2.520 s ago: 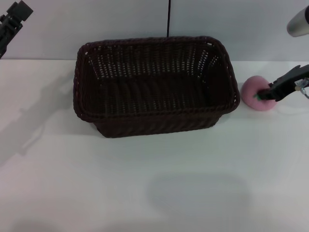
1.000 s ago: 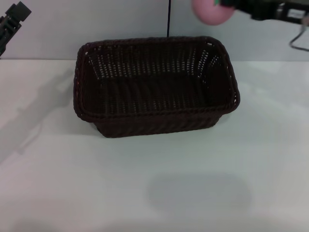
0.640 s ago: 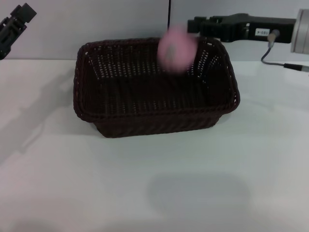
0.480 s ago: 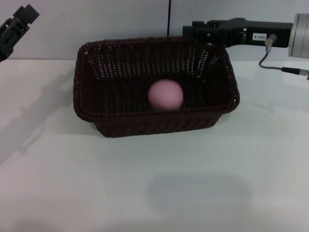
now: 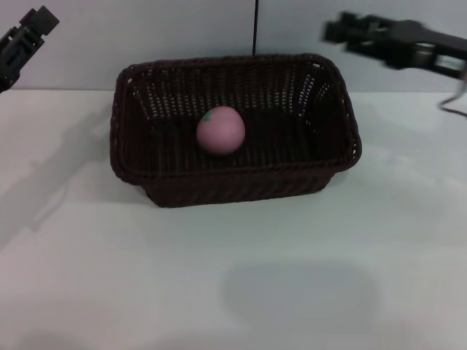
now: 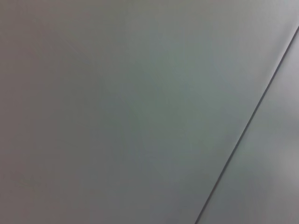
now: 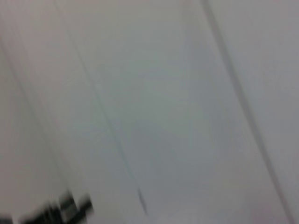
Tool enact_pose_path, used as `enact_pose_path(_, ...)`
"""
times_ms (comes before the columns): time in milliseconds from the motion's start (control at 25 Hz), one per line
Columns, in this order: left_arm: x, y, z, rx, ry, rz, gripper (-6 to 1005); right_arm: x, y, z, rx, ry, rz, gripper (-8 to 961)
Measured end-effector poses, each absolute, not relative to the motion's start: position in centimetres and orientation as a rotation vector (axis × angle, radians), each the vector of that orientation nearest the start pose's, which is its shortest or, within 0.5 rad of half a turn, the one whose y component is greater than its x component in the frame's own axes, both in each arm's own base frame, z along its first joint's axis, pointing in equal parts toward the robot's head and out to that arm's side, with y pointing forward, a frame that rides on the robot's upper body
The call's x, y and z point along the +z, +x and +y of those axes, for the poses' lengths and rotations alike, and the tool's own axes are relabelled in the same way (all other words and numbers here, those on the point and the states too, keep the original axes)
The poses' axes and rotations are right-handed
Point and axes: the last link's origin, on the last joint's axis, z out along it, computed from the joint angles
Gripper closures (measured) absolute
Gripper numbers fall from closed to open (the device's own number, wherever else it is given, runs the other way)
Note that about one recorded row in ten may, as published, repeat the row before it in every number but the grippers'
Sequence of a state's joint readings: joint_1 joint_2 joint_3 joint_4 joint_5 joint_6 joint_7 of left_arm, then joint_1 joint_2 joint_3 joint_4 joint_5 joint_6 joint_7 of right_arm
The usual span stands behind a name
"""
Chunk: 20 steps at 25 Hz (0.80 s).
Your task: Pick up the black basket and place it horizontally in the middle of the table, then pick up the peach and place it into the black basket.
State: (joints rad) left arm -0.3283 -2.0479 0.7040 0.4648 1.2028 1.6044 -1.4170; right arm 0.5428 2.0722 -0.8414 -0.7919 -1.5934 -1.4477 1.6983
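1. Hovering above and beyond the far right corner of the black basket (image 5: 233,127), the right gripper (image 5: 341,29) carries nothing; its fingers are partly spread.
2. Its dark arm runs away from the basket toward the right edge of the head view, clear of the basket rim.
3. The peach (image 5: 220,130) lies inside the basket, on its floor, a little left of the basket's middle, with its small green leaf mark facing up. Nothing touches it.
4. The basket sits lengthwise across the table (image 5: 292,277), open side up, roughly centred from left to right and toward the far edge.
5. The left gripper (image 5: 22,40) is parked high, well away from the basket's left end; its finger state cannot be told.
6. Both wrist views show plain grey wall, with no basket in them.
7. Judging by this layout, both placements look done. The step in hand appears to be the right arm clearing away, so the next move calls only for parking it without catching the rim.
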Motion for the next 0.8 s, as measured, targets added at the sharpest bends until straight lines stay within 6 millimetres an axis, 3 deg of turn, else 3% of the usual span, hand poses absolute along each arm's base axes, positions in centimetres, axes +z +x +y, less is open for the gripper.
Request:
enact_pose_path(240, 6.4, -29.7, 30.1, -1.486, -1.926, -0.88, 518, 7.3, 24.5, 33.2, 1.406, -2.15, 0.626, 336)
enact_pose_path(280, 6.4, -29.7, 30.1, -1.487, -1.927, -0.881, 518, 8.2, 26.2, 32.0, 1.434, -2.031, 0.591, 336)
enact_pose_path(320, 6.3, -29.7, 30.1, -1.487, -1.928, -0.88, 518, 8.2, 26.2, 32.0, 1.434, -2.031, 0.591, 336)
enact_pose_path(600, 6.3, -29.8, 29.6, -1.48, -1.898, -0.79, 518, 9.5, 31.8, 29.0, 1.41, -1.615, 0.57, 335)
enact_pose_path(800, 6.8, -30.9, 28.1, -1.518, -1.703, -0.66, 518, 10.4, 34.4, 27.4, 1.374, -1.391, 0.581, 335)
